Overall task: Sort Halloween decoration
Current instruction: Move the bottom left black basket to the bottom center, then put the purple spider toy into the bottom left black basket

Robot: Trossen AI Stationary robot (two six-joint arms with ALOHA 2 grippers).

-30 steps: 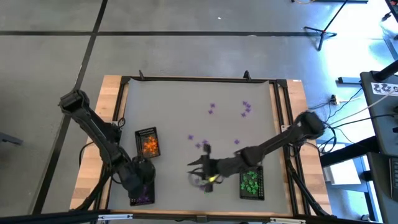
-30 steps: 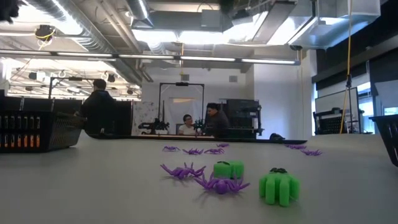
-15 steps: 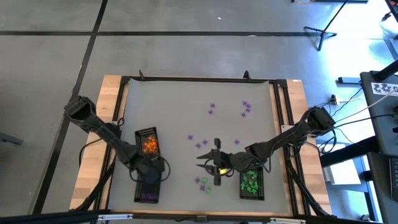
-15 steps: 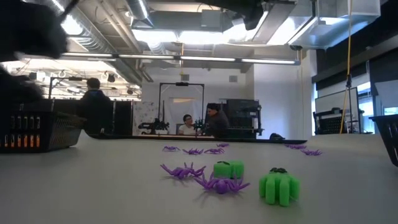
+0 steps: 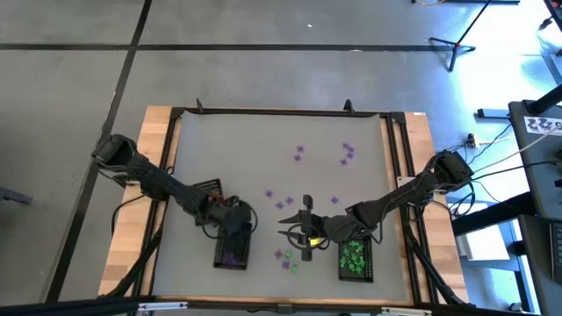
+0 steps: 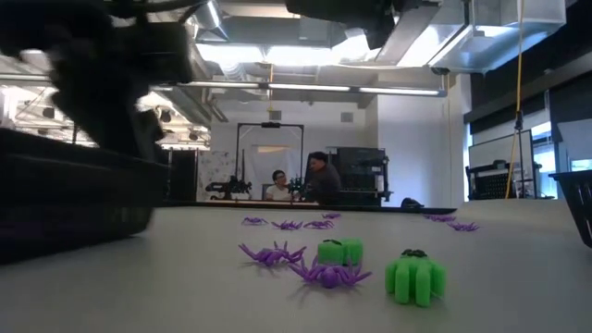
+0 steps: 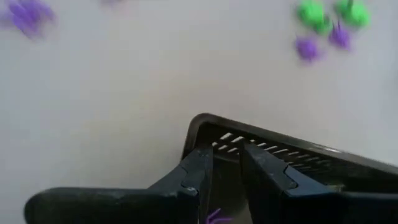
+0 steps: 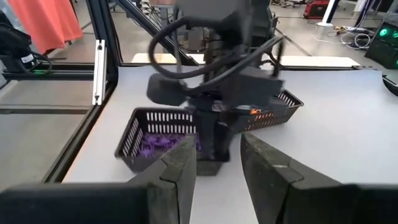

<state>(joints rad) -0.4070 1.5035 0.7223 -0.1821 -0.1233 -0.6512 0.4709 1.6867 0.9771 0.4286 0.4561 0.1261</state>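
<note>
Dragging purple tray [image 5: 233, 249]: my left gripper [image 7: 227, 163], jaws clamped on its rim; loose trinkets [image 5: 287, 258] lie just beyond. Right gripper [image 5: 305, 228] hovers, jaws apart.

Grey worktop [image 5: 263, 149] has three black mesh trays [image 5: 356, 259] near the front, purple spiders [image 5: 349, 152] scattered mid-right, green trinkets [image 5: 287, 260] near-centre.

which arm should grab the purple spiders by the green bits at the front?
Probably right. The right gripper hovers open high up behind that purple and green cluster. The left gripper is shut on the rim of the purple tray, so it is occupied.
</note>
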